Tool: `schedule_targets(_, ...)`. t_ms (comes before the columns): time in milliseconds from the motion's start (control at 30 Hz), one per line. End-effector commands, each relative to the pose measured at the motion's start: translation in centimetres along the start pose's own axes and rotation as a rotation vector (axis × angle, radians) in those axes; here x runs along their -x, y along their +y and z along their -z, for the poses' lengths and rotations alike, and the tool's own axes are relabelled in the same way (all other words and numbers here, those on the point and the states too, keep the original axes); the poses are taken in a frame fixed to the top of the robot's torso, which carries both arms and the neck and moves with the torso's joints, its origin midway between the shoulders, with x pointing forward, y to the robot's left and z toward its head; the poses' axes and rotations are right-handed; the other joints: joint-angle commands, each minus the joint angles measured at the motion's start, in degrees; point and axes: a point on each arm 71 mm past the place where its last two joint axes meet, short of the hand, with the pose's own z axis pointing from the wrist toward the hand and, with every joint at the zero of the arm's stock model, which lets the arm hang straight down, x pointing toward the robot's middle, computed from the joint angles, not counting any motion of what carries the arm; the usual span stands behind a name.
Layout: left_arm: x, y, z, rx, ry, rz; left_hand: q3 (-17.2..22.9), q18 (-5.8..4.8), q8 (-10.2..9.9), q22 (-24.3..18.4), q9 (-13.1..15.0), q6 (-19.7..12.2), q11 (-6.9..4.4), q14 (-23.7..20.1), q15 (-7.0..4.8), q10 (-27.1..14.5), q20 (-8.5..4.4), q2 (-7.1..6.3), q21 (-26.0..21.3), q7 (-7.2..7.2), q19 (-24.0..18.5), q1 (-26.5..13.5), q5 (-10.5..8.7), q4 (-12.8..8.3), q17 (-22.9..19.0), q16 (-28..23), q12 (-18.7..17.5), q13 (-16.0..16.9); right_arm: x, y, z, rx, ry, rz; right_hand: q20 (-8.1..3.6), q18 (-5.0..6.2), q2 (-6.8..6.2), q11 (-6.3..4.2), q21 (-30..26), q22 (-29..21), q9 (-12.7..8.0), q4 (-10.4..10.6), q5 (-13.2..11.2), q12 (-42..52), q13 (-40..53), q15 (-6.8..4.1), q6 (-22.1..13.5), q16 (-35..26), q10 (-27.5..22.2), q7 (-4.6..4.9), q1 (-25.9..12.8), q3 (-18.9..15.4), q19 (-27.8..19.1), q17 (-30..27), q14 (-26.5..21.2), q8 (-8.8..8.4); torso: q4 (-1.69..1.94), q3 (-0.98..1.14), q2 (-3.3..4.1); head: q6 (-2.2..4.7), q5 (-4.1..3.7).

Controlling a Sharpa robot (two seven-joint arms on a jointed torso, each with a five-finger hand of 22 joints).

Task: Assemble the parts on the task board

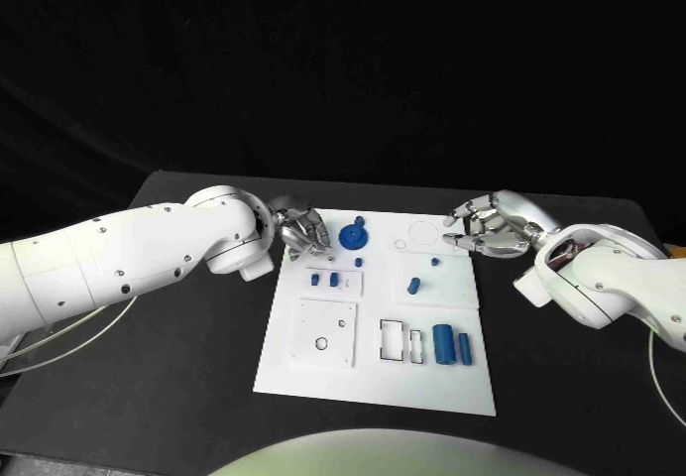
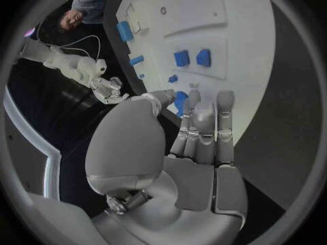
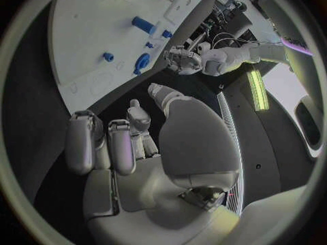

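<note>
The white rectangular task board (image 1: pixel 375 377) is lying in the middle of the black table (image 1: pixel 171 397), carrying small blue plastic parts: a round blue gear (image 1: pixel 353 237) near its far edge and two blue cylinders (image 1: pixel 453 343) standing side by side. The left hand (image 1: pixel 299 236) is hovering just beside the gear, fingers loosely apart, holding nothing. The right hand (image 1: pixel 491 225) is hanging beside the board's far right corner, fingers partly curled and empty.
</note>
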Motion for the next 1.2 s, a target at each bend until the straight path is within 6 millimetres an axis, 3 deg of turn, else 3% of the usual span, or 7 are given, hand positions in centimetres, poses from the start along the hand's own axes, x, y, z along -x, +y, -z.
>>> schedule_targets(33, 0.2, -2.5, -0.1, -0.281, -0.133, -0.098, 1.4, 0.52, -2.1, -2.8, -2.8, -0.1, 0.65, -4.7, 0.82, -2.0, 0.98, -0.72, -3.5, 0.44, -2.8, 2.1, -0.48, -1.3, -5.0, -4.3, -3.0, -2.2, -0.1, 0.1, 0.0, 0.010, 0.003, 0.004, 0.17, 0.95, 0.11, -0.01, -0.2, 5.7, 0.1, 0.2, 0.1, -0.3, -0.1, -0.28, -0.4, -0.2, -0.2, -0.10, -0.3, 0.0, -0.4, 2.1, 2.9, 0.33, -0.06, -0.12, 0.07, 0.33, -0.32)
schedule_targets(167, -0.6, -3.5, -0.4, -0.369, -0.159, -0.209, 1.5, 0.66, -3.8, -3.4, -6.0, 1.9, 1.21, -6.9, 1.14, -2.6, 1.59, -1.13, -4.9, 0.28, -3.3, 3.4, -0.51, -3.2, -7.0, -4.2, -6.3, -5.1, -0.1, 0.1, 0.0, 0.011, 0.004, 0.004, 0.17, 0.95, 0.11, -0.01, -0.2, 5.7, 0.1, 0.2, 0.1, -0.3, -0.1, -0.28, -0.4, -0.2, -0.2, -0.10, -0.3, 0.0, -0.4, 2.1, 2.9, 0.33, -0.14, -0.11, 0.10, 0.50, -0.43)
schedule_targets(300, -1.3, -4.1, -0.9, -0.401, -0.175, -0.316, 0.6, 0.67, -5.0, -3.5, -7.6, 2.6, 1.57, -6.9, 1.40, -3.0, 1.78, -1.43, -5.1, -0.03, -3.1, 2.7, -0.74, -3.6, -7.7, -3.3, -7.7, -6.4, -0.1, 0.1, 0.0, 0.012, 0.004, 0.005, 0.17, 0.95, 0.11, -0.01, -0.2, 5.7, 0.1, 0.2, 0.1, -0.3, -0.1, -0.28, -0.4, -0.2, -0.2, -0.10, -0.3, 0.0, -0.4, 2.1, 2.9, 0.33, -0.12, 0.00, 0.06, 0.58, -0.60)
schedule_targets(467, -2.1, -4.6, -1.6, -0.403, -0.172, -0.417, -1.4, 0.68, -5.9, -3.6, -9.1, 3.4, 1.86, -6.9, 1.66, -3.5, 2.02, -1.55, -5.4, -0.04, -2.8, 2.0, -1.00, -4.2, -8.5, -2.3, -8.9, -7.5, -0.2, 0.1, 0.0, 0.013, 0.005, 0.005, 0.16, 0.97, 0.15, -0.02, -0.3, 5.6, 0.1, 0.2, 0.2, -0.4, -0.1, -0.29, -0.4, -0.3, -0.3, -0.10, -0.2, 0.1, -0.4, 2.1, 2.8, 0.35, -0.07, -0.03, 0.08, 0.71, -0.81)
schedule_targets(700, -3.3, -5.0, -2.6, -0.376, -0.133, -0.520, -2.9, 0.72, -6.6, -3.5, -10.4, 4.4, 1.86, -6.7, 1.67, -4.2, 2.12, -1.48, -5.3, -0.33, -2.3, 2.3, -0.95, -5.0, -9.2, -0.7, -10.1, -8.7, -0.2, 0.2, 0.0, 0.015, 0.006, 0.005, 0.16, 0.97, 0.19, -0.03, -0.3, 5.6, 0.1, 0.2, 0.3, -0.4, -0.2, -0.30, -0.4, -0.3, -0.3, -0.10, -0.2, 0.1, -0.4, 2.1, 2.8, 0.37, -0.15, -0.03, 0.08, 0.74, -0.81)
schedule_targets(1200, -4.1, -4.9, -3.8, -0.329, -0.076, -0.574, -2.9, 0.71, -7.7, -2.7, -12.1, 6.5, 2.11, -5.3, 1.87, -4.0, 2.19, -1.34, -4.4, -0.23, -1.6, 2.8, -0.82, -5.2, -8.3, 3.5, -11.4, -10.1, -0.2, 0.2, 0.0, 0.017, 0.007, 0.004, 0.16, 0.97, 0.19, -0.03, -0.3, 5.6, 0.1, 0.2, 0.3, -0.4, -0.2, -0.30, -0.4, -0.3, -0.3, -0.10, -0.2, 0.1, -0.4, 2.1, 2.8, 0.37, -0.11, -0.01, 0.06, 0.57, -1.16)
